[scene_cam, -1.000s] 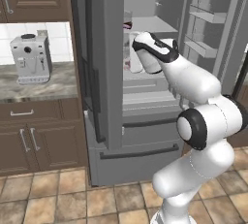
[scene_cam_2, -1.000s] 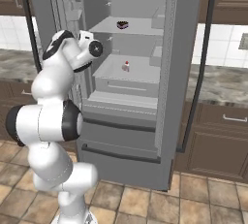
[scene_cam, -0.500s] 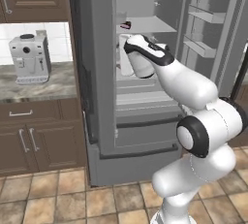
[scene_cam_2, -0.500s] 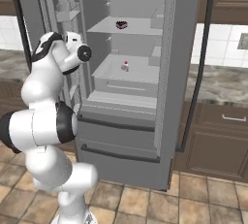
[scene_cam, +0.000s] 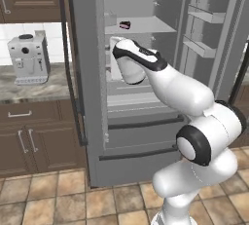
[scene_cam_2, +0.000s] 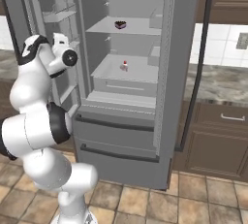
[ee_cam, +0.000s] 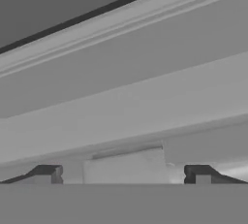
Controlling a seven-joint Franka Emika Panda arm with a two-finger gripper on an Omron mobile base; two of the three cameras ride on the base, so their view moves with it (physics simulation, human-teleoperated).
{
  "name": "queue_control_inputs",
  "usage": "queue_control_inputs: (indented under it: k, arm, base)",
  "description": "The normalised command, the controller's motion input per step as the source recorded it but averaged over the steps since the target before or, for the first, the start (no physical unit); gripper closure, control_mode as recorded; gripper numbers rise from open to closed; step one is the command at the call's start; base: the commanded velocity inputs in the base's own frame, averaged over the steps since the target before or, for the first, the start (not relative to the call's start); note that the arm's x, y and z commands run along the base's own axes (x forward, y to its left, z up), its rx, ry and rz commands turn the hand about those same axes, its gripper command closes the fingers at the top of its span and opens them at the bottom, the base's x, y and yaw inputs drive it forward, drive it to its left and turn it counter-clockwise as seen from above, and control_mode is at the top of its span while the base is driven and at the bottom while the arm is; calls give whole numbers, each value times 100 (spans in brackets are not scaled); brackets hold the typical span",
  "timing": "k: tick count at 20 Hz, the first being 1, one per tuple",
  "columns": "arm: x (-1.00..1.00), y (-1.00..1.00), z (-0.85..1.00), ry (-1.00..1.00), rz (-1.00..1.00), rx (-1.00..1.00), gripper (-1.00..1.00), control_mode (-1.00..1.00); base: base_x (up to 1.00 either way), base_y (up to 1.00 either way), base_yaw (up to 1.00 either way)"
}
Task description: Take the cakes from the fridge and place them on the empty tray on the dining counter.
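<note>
The fridge stands with both upper doors open. The dark chocolate cake sits on the upper shelf. The white cake with a red top sits on the shelf below it. My hand hangs in front of the lower shelf at the left side of the opening, below the dark cake and apart from both cakes. In the hand view my gripper is open, its fingertips wide apart with nothing between them, facing grey fridge ledges. The empty tray and the dining counter are out of view.
The open right door with its bins and the left door with a long dark handle flank the arm. A coffee machine stands on a stone counter over brown cabinets left of the fridge. More cabinets stand on the right.
My arm has swung left and slightly down across the fridge opening, from near the right door to the left side of the shelves. The gripper stayed open. The cakes have not moved.
</note>
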Motion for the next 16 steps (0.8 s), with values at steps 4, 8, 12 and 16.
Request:
queue_control_inputs:
  k: [4, 8, 12, 16]
  arm:
    - [0, 100, 0, 1, 7, 0, -100, -100]
    - [-39, 41, 37, -3, 2, 0, -100, -100]
    - [-75, -49, 66, -11, -1, 2, -100, -100]
    - [-81, -94, 73, -4, 0, 10, -100, -100]
  base:
    - [0, 0, 0]
    - [0, 0, 0]
    - [0, 0, 0]
    - [0, 0, 0]
